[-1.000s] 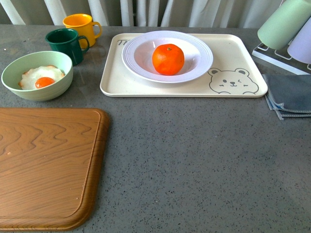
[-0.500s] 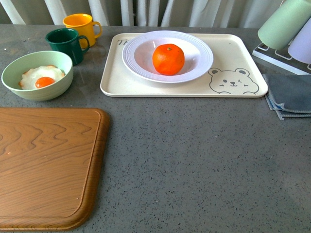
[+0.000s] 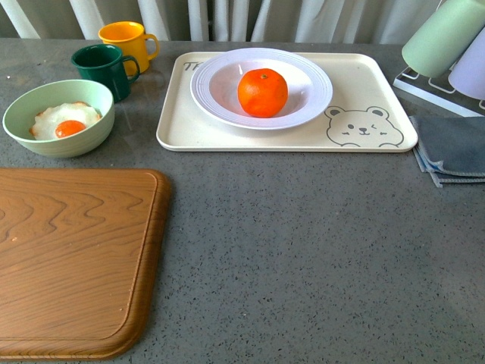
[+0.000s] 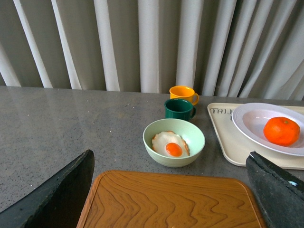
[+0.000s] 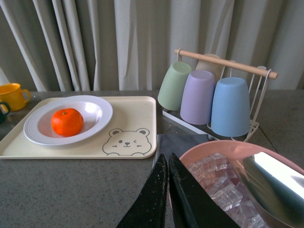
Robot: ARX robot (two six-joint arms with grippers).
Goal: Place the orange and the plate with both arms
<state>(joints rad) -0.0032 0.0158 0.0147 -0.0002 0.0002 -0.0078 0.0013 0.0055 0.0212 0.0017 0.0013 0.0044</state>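
While both arms are hanging back, the orange (image 3: 262,92) is sitting loose in the plate (image 3: 311,102).
Left gripper (image 4: 171,190) is gaping, right gripper (image 5: 167,199) is pressing together on nothing; tilting the glossy plate is likely risking a roll-off.

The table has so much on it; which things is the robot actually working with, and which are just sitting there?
Part of the job:
- bright round orange, resting in the plate
- white ridged-rim deep plate, on the cream bear tray

Just lying about:
- pale green bowl with a fried egg
- green mug, yellow mug
- wooden cutting board
- grey cloth
- cup rack
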